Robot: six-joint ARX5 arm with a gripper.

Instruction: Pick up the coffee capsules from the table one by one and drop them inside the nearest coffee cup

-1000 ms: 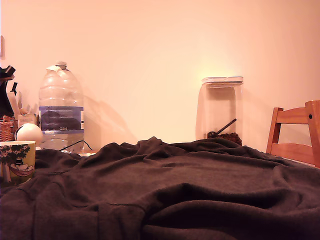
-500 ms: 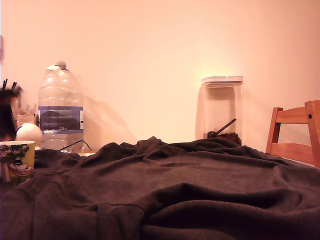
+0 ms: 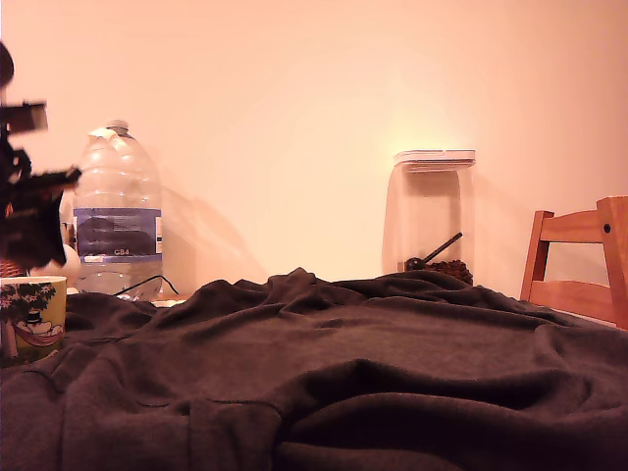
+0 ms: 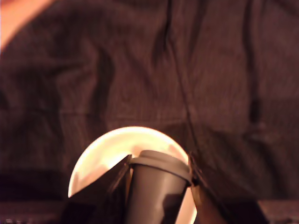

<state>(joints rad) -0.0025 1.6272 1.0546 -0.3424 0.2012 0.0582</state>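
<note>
Wrinkled dark brown fabric tabletop (image 3: 373,373) spreads everywhere under my claw (image 4: 159,186). The pale yellow-green coffee cup with the dark green tree cartoon (image 3: 32,316) sits right below my claw, its pale open mouth (image 4: 100,161) just behind what I'm carrying. Claw's clamped on a grey coffee capsule with a flared rim (image 4: 156,186), a finger pressed against each side.

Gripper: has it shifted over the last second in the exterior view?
Yes. The gripper has come down and swung toward the exterior view's right, now overlapping the water bottle above the coffee cup. It holds a grey capsule.
</note>
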